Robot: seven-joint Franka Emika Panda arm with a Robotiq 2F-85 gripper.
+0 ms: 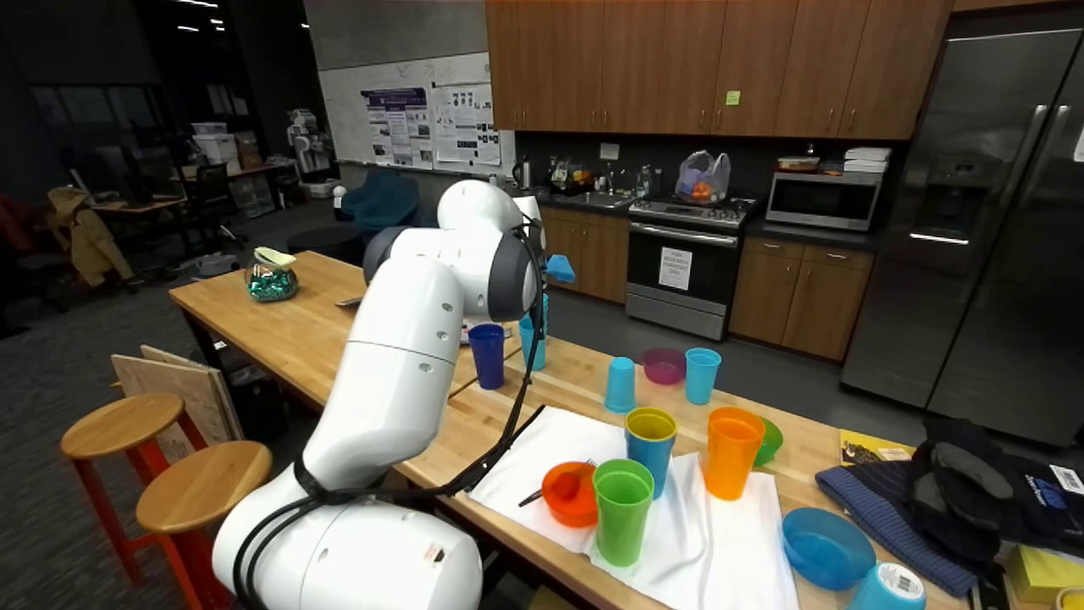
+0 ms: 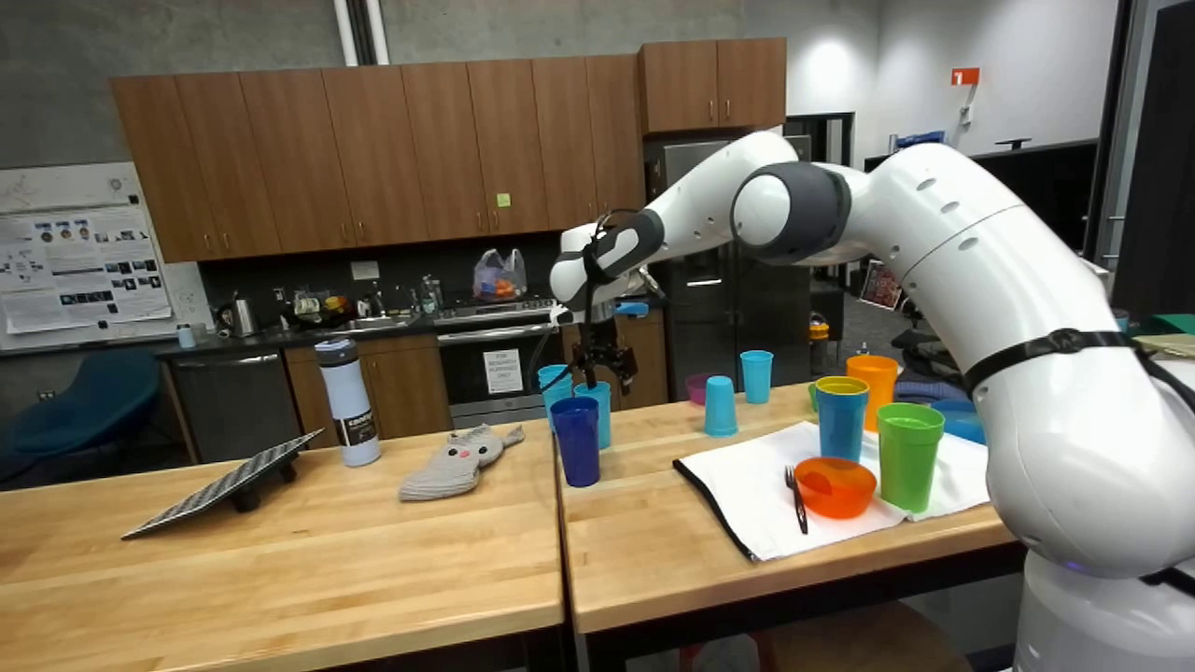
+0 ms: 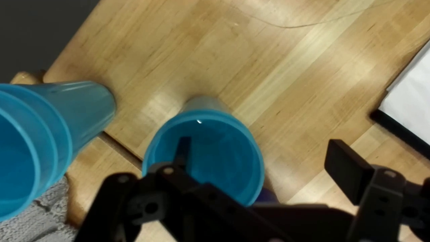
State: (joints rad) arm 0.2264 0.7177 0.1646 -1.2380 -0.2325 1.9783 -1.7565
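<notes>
Gripper point(image 3: 263, 156), one: released, jaws spread wide, hanging fingers-down above the wooden tabletop point(image 2: 644, 532). One finger crosses a tumbler's mouth in the wrist view; whether it dips inside cannot be told. The other stands outside the rim.

Single light-blue tumbler point(image 3: 218, 158): upright, mouth up, on the tabletop at the gripper, near the seam point(image 3: 121, 149) between two tops.

Stack of light-blue tumblers point(image 3: 90, 104): nested, several rims showing, near the single one.

Dark-blue tumbler point(image 2: 575, 443): upright, also near the single one.

Grey knitted cloth point(image 2: 457, 464), cat-faced: lying on the adjoining top, near the stack.

Pale-blue bottle point(image 2: 346, 401), dark cap: upright, same adjoining top. Checkered panel point(image 2: 224, 485): tilted, near the bottle.

White cloth point(image 2: 747, 499), dark-edged: spread out. Upon it: orange bowl point(image 2: 837, 490); dark-handled fork point(image 2: 799, 509), just beside the bowl; green tumbler point(image 2: 910, 457), upright; blue tumbler with yellow rim point(image 2: 840, 425), upright.

Orange tumbler point(image 1: 732, 449): upright. Green bowl point(image 1: 769, 442): partly hidden behind it.

Beyond the white cloth, in an exterior view: inverted light-blue tumbler point(image 1: 621, 390); magenta bowl point(image 1: 663, 367); upright light-blue tumbler point(image 1: 701, 379).

Blue bowl point(image 1: 826, 546): near the white cloth's edge.

Background: range point(image 1: 716, 280), microwave point(image 1: 820, 202), refrigerator point(image 1: 974, 288).
</notes>
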